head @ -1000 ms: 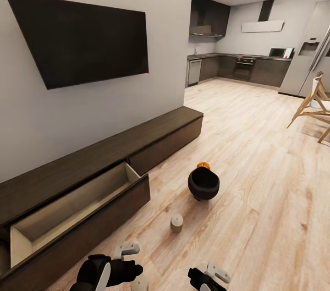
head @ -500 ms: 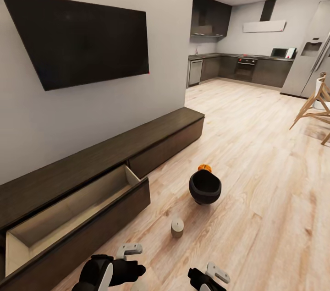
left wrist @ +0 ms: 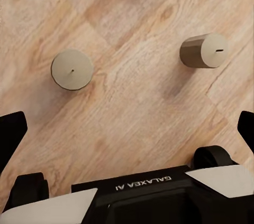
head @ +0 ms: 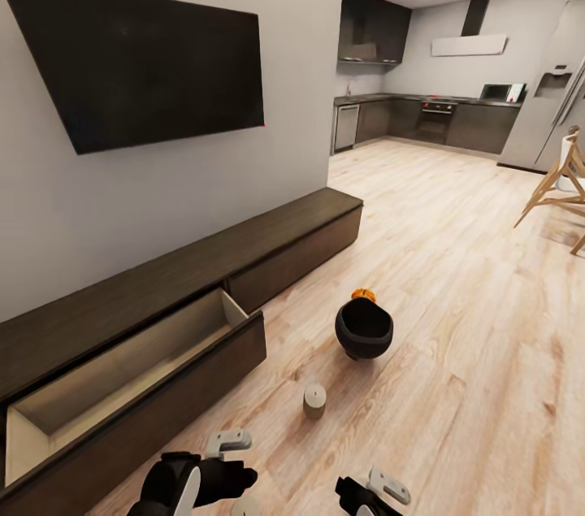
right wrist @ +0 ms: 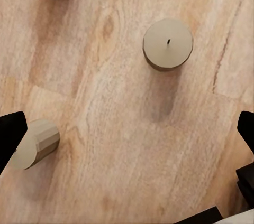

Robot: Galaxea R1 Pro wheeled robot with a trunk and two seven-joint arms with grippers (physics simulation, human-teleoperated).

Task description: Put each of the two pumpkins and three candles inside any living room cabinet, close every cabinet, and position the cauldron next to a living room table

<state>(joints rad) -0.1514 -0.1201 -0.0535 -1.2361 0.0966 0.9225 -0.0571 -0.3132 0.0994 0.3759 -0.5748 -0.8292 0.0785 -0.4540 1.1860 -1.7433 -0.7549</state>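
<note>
1. Dark-brown wood: in the head view the cabinet [head: 187, 288] runs along the wall with one drawer [head: 130, 370] pulled out, pale inside. The cauldron [head: 363, 327] stands on the floor [head: 455, 272] with a pumpkin [head: 362, 295] just behind it; one candle [head: 314, 400] stands nearer the robot.
2. Left wrist view: the left gripper [left wrist: 127, 129] is spread wide above two candles, both upright [left wrist: 72, 69].
3. Right wrist view: the right gripper [right wrist: 127, 131] hangs spread over an upright candle [right wrist: 168, 44].
4. Judging by this, candle pickup comes next: lower, pinch, carry to the drawer.
</note>
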